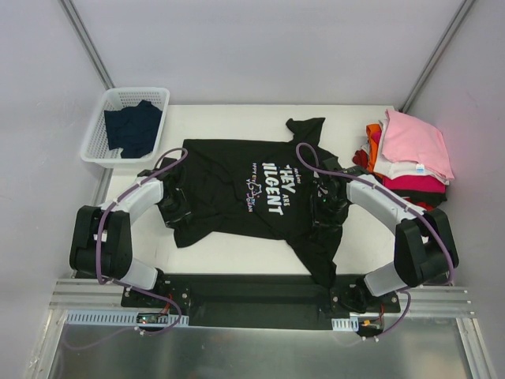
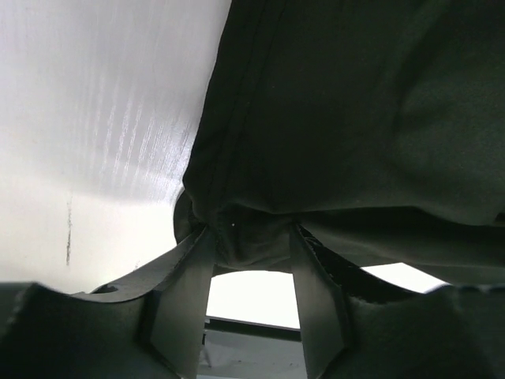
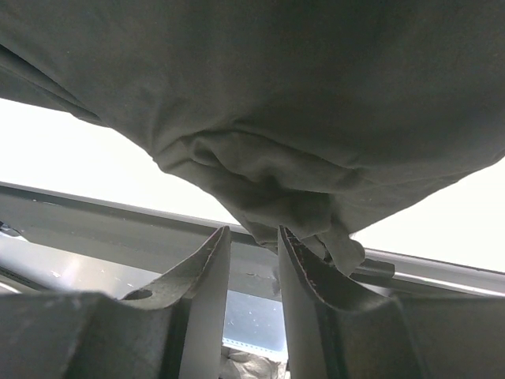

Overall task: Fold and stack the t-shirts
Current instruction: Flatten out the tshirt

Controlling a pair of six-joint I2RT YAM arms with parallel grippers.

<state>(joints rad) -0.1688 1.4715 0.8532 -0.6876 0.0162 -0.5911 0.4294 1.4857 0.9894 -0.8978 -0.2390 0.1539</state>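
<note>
A black t-shirt [image 1: 237, 178] with white lettering lies spread face up across the middle of the table. My left gripper [image 1: 175, 204] is at its left edge. In the left wrist view the jaws [image 2: 251, 230] are still partly open around a bunched fold of the black cloth [image 2: 355, 118]. My right gripper [image 1: 325, 207] is on the shirt's right side. In the right wrist view its narrow jaws [image 3: 254, 230] are still partly open at a gathered wad of the shirt [image 3: 276, 79], which drapes above them. A folded stack at the right has a pink tee [image 1: 414, 138] on top.
A white basket [image 1: 95, 134] at the back left holds a dark navy tee [image 1: 132, 126]. Under the pink tee the stack shows white [image 1: 394, 168], magenta [image 1: 414, 184], red [image 1: 361, 158] and orange [image 1: 372, 130] layers. The black base rail [image 1: 252, 292] runs along the table's near edge.
</note>
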